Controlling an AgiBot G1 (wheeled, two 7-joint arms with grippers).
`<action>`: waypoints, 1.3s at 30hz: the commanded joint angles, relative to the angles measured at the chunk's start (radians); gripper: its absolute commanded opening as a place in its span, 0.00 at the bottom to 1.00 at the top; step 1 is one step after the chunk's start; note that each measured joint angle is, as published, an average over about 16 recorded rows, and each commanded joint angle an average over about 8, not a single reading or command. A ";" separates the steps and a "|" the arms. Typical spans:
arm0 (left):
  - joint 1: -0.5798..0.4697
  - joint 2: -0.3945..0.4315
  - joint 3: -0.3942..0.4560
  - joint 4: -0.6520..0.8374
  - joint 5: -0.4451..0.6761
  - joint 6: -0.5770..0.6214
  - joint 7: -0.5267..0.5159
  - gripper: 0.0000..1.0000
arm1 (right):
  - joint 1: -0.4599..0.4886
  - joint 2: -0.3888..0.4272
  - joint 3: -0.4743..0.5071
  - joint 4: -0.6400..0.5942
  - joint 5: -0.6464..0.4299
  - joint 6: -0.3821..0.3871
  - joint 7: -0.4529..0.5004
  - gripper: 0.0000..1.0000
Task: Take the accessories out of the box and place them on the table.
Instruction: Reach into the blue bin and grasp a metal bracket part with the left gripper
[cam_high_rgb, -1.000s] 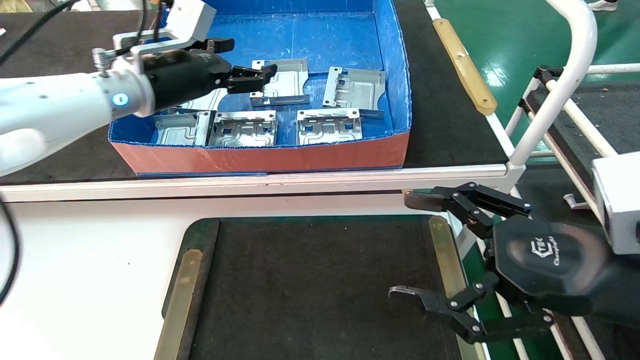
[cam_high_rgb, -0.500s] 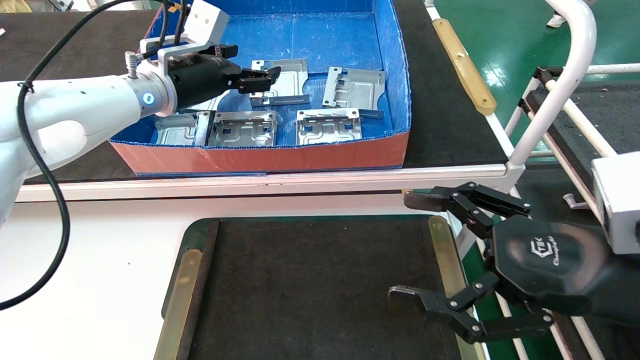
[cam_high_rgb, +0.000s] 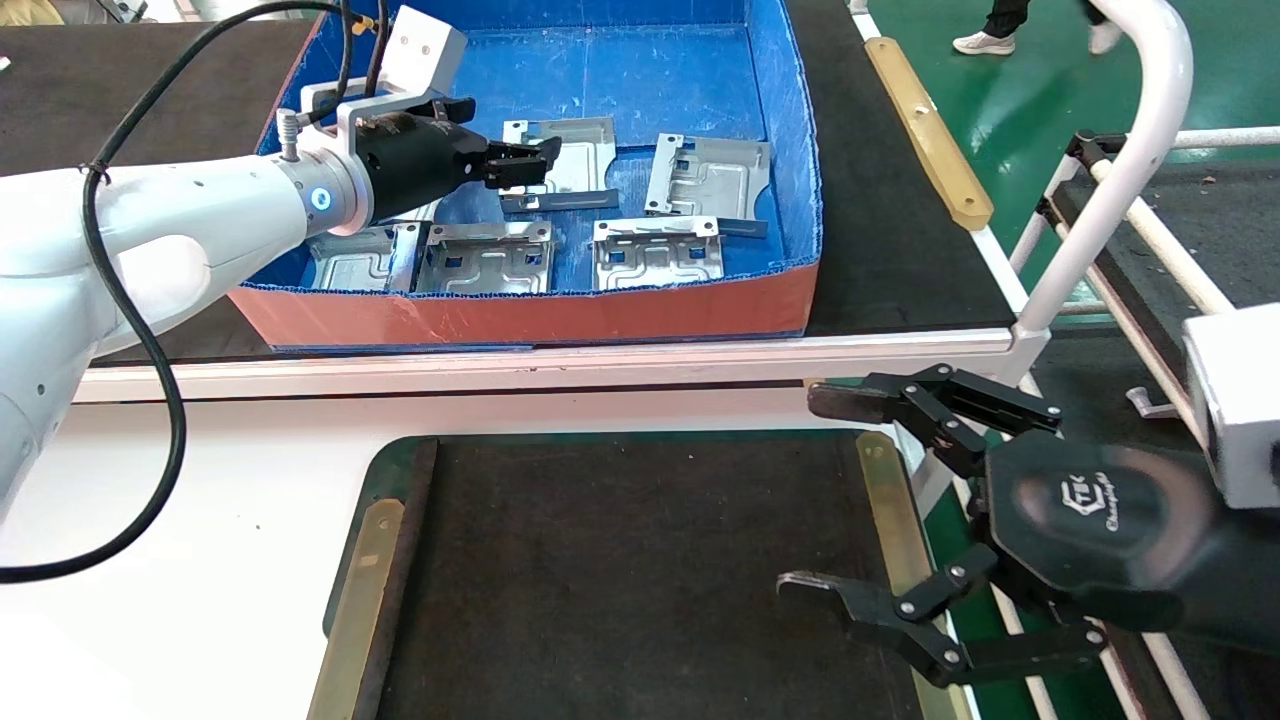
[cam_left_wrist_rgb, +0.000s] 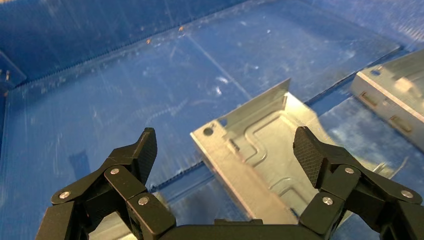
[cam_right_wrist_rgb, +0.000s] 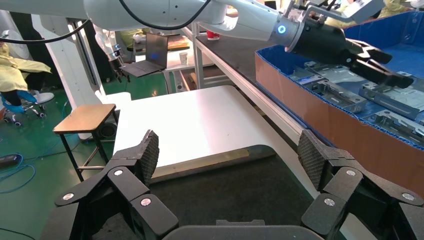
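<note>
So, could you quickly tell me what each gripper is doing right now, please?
Left gripper: open, over a bracket plate in the box.
Right gripper: open, empty, parked beside the table.

We make out a logo and cursive script on the right gripper (cam_high_rgb: 870, 500) housing, just clear enough to read.

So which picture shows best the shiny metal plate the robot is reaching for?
The left wrist view: the bracket plate fills part of it, grooves clear, between the open left pincer. The head view shows it small in the blue box, partly hidden. The right wrist view shows it far off.
</note>
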 joint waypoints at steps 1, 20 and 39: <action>-0.004 0.006 -0.001 0.017 -0.002 -0.008 0.010 1.00 | 0.000 0.000 0.000 0.000 0.000 0.000 0.000 1.00; -0.008 0.023 -0.001 0.065 -0.023 -0.031 0.037 0.00 | 0.000 0.000 0.000 0.000 0.000 0.000 0.000 0.00; -0.006 0.021 0.000 0.057 -0.020 -0.028 0.036 0.00 | 0.000 0.000 0.000 0.000 0.000 0.000 0.000 0.00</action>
